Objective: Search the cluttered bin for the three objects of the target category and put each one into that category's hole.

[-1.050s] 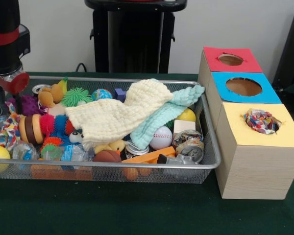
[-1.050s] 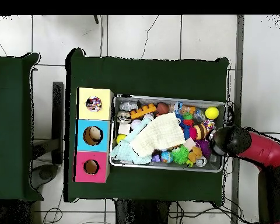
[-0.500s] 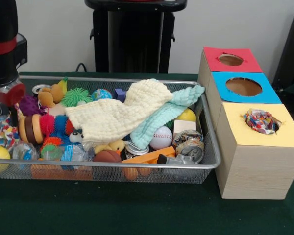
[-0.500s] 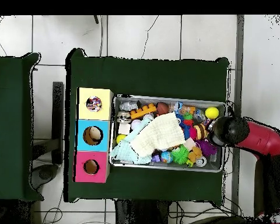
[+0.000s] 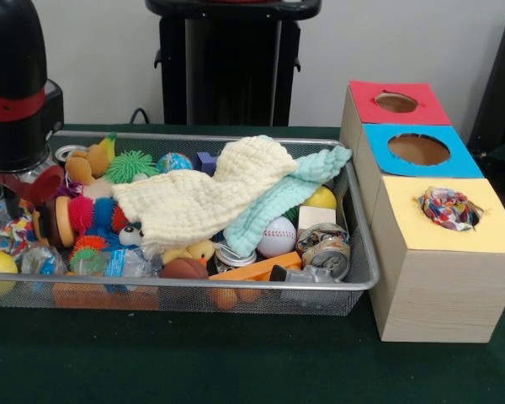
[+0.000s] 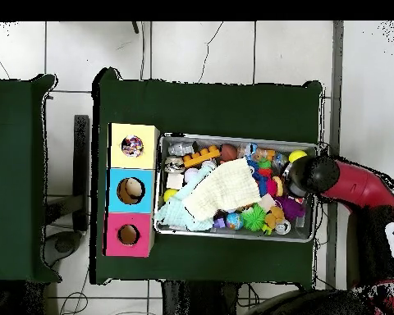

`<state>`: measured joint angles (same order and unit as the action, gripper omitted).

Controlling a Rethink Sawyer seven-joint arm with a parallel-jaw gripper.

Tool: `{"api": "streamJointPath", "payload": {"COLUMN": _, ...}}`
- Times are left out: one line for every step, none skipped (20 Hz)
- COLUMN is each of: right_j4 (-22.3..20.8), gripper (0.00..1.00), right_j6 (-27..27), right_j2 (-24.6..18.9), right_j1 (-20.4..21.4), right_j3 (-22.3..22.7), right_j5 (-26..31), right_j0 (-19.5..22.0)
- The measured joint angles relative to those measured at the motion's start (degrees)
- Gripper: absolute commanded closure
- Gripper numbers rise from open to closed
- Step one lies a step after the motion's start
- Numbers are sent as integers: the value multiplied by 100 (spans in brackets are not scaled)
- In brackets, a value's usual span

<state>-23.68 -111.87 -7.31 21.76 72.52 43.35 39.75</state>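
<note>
The red and black gripper [image 5: 21, 181] hangs over the silver wire-mesh bin's [image 5: 236, 290] cluttered end, its grip unreadable, cream knitted cloth [image 5: 202, 198] well aside.

A cream knit cloth [image 5: 204, 195] is laid over a mint one [image 5: 293, 192]; box tops are coloured red [image 5: 397, 102], blue [image 5: 421, 150] and yellow [image 5: 450, 215]; the counter [image 5: 194, 358] is dark green.

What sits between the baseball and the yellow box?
In the front view, crushed cans lie between the baseball and the yellow box, inside the bin's wall.

Wire-mesh metal bin [image 5: 353, 278], knitted cloths [image 5: 202, 198] — matt wooden boxes [image 5: 438, 290]
</note>
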Motion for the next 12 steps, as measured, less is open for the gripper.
{"api": "streamJointPath", "payload": {"right_j4": 0, "gripper": 0, "right_j6": 0, "right_j2": -20, "right_j1": -32, "right_j3": 0, "right_j5": 0, "right_j0": 4}}
{"api": "streamJointPath", "payload": {"right_j4": 0, "gripper": 0, "right_j6": 0, "right_j2": -31, "right_j1": -52, "right_j3": 0, "right_j5": 0, "right_j0": 6}}
{"api": "streamJointPath", "payload": {"right_j4": 1, "gripper": 0, "right_j6": 0, "right_j2": -41, "right_j1": -80, "right_j3": 0, "right_j5": 0, "right_j0": 10}}
{"api": "streamJointPath", "payload": {"right_j4": 1, "gripper": 0, "right_j6": 0, "right_j2": -41, "right_j1": -88, "right_j3": 0, "right_j5": -1, "right_j0": 11}}
{"api": "streamJointPath", "payload": {"right_j4": 0, "gripper": 0, "right_j6": 0, "right_j2": -40, "right_j1": -100, "right_j3": 0, "right_j5": 0, "right_j0": 12}}
{"api": "streamJointPath", "payload": {"right_j4": 0, "gripper": 0, "right_j6": 0, "right_j2": -41, "right_j1": -102, "right_j3": 1, "right_j5": 0, "right_j0": 12}}
{"api": "streamJointPath", "payload": {"right_j4": -1, "gripper": 0, "right_j6": 0, "right_j2": -40, "right_j1": -100, "right_j3": 1, "right_j5": 0, "right_j0": 11}}
{"api": "streamJointPath", "payload": {"right_j4": -2, "gripper": 0, "right_j6": 0, "right_j2": -40, "right_j1": -100, "right_j3": 1, "right_j5": 0, "right_j0": 11}}
{"api": "streamJointPath", "payload": {"right_j4": -2, "gripper": 0, "right_j6": 0, "right_j2": -40, "right_j1": -100, "right_j3": 1, "right_j5": 0, "right_j0": 11}}
{"api": "streamJointPath", "payload": {"right_j4": -2, "gripper": 0, "right_j6": 0, "right_j2": -41, "right_j1": -99, "right_j3": 1, "right_j5": 0, "right_j0": 11}}
{"api": "streamJointPath", "payload": {"right_j4": -2, "gripper": 0, "right_j6": 0, "right_j2": -40, "right_j1": -99, "right_j3": 2, "right_j5": 0, "right_j0": 11}}
{"api": "streamJointPath", "payload": {"right_j4": -2, "gripper": 0, "right_j6": 0, "right_j2": -41, "right_j1": -100, "right_j3": 2, "right_j5": 0, "right_j0": 11}}
